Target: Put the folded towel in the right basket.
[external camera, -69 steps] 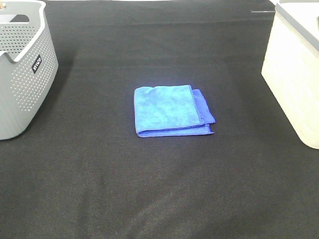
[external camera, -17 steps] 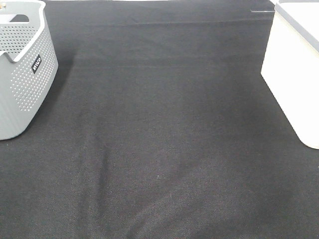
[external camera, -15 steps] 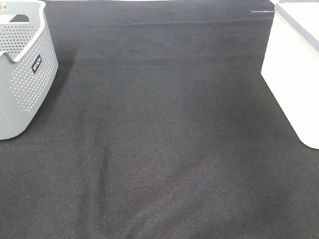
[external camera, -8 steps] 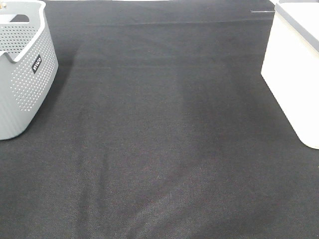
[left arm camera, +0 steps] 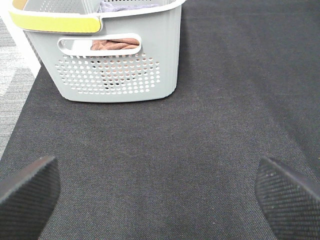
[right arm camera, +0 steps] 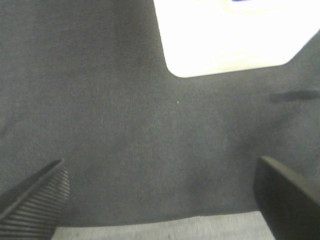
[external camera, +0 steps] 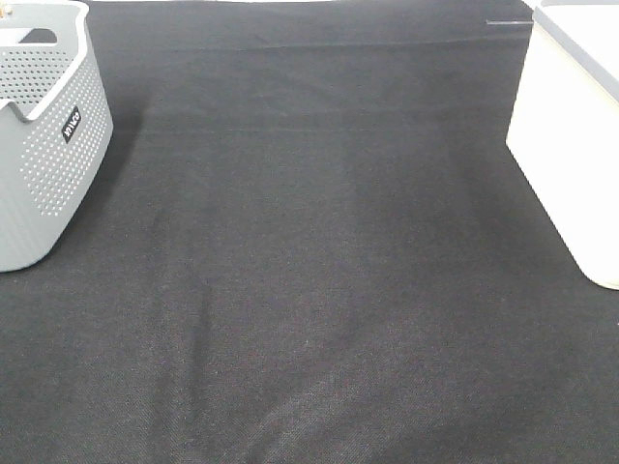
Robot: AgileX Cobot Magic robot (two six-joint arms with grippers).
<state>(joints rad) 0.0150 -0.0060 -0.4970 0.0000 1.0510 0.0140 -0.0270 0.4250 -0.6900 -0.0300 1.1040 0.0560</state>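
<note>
Presently listed: one dark fabric worktop (external camera: 319,261); two baskets; two claws. Item one, a grey perforated basket (external camera: 44,135) with a white rim and a small black label, stands at the worktop's left edge in the high view; the left wrist view shows the same basket (left arm camera: 112,55) with a yellow band on its rim, one handle slot, and a brownish cloth (left arm camera: 115,44) inside, seen through that slot. Item two, a white basket (external camera: 571,145), stands well apart from the grey basket, at the opposite edge of the worktop. In the right wrist view its rounded corner (right arm camera: 225,40) shows, with a small strip of blue, the folded towel (right arm camera: 248,1), at its top; too little is visible to say more. Left claw (left arm camera: 160,200): two dark ribbed fingers spread wide, nothing between them, hanging over bare worktop near the grey basket. Right claw (right arm camera: 165,200): fingers likewise set wide apart, holding nothing, above worktop just beside the white basket.
</note>
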